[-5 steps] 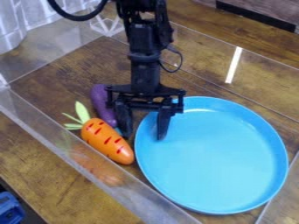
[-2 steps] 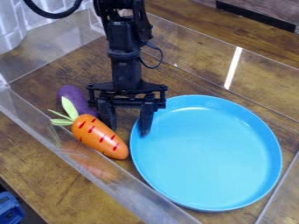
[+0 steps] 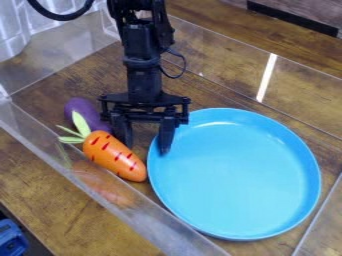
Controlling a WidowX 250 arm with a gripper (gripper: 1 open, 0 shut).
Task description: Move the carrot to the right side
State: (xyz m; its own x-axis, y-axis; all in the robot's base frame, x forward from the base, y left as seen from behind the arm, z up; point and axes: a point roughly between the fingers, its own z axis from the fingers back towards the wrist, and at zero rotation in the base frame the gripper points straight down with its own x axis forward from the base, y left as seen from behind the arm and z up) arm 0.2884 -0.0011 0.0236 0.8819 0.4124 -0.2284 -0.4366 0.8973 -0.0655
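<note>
Brown wood-grain tabletop [image 3: 227, 88], satin sheen, pale tape strip [image 3: 266, 78] towards 1 o'clock. Clear, smooth-edged plastic wall [image 3: 83, 184] runs diagonally along the near left, from about 9 to 6 o'clock.

Nearest, at 5 o'clock: plate [image 3: 234, 175], round, light blue, smooth, raised rim. Its near edge sits close by the clear wall; little room there. Wider bare wood beyond its far rim, 12 to 2 o'clock.

Blue textured piece [image 3: 12, 240] in the corner, 7 o'clock, cut by the frame.

Carrot [image 3: 112, 155] at 8 o'clock: glossy orange plastic, tapered, red dashes, leafy green top pointing up-left. Tip near the plate's left rim; wall close on its near side.

Eggplant [image 3: 83, 111] just past the leaves, 9 o'clock: purple, rounded.

Gripper [image 3: 143, 144] between carrot and plate, black, angular, jointed; fingers spread apart, released, nothing visibly held. Black arm and loose cable [image 3: 70, 14] rise behind, 11 o'clock.
</note>
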